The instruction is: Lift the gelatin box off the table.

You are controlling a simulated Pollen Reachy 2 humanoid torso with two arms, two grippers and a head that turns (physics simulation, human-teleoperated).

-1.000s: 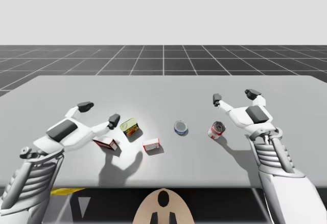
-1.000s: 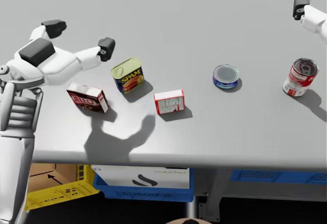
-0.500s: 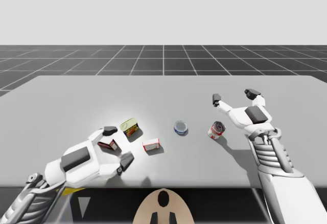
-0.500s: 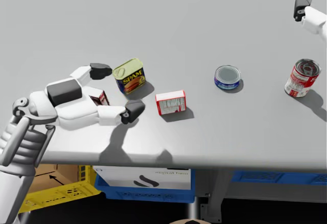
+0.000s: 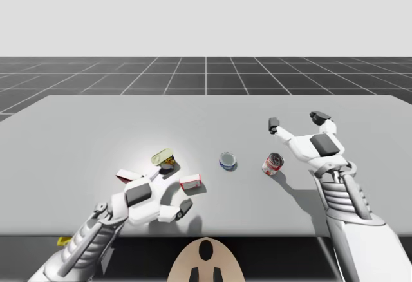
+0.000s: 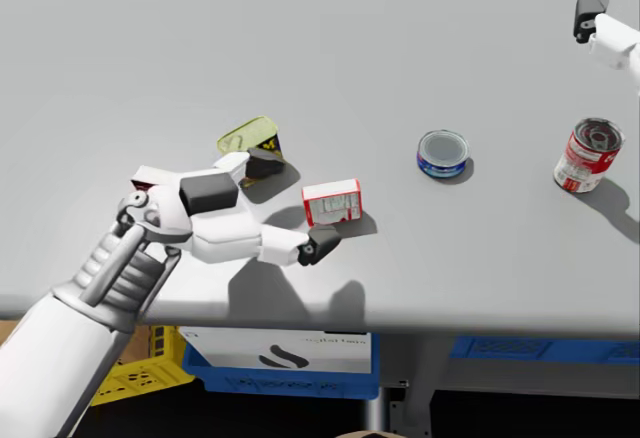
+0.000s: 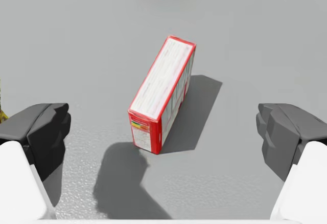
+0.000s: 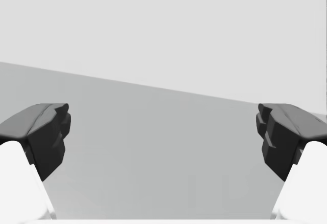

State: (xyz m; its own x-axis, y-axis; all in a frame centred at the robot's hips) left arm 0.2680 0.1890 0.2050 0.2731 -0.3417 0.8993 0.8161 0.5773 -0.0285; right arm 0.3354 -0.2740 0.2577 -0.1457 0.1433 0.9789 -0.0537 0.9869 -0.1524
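The gelatin box (image 5: 190, 181) is a small red box with white faces, lying on the table (image 5: 77, 134) left of centre. In the head view the gelatin box (image 6: 332, 202) sits just past my left gripper (image 6: 290, 208). That gripper's fingers are spread wide and neither touches the box. In the left wrist view the gelatin box (image 7: 162, 93) lies at an angle ahead of my left gripper (image 7: 163, 137), within the span of the fingers. My left gripper (image 5: 176, 187) hovers low by the front edge. My right gripper (image 5: 295, 121) stands open at the far right, holding nothing, as my right gripper (image 8: 163, 137) shows.
A blue rectangular tin with a yellow lid (image 6: 247, 138) stands right behind my left gripper's far finger. A second red box (image 6: 148, 178) peeks out behind my left wrist. A flat blue can (image 6: 442, 151) and a red and white can (image 6: 586, 154) stand to the right. Crates (image 6: 290, 358) sit under the table.
My left arm has swung in from the far left, past the second red box, and now points its open gripper at the gelatin box. My right arm has stayed still.
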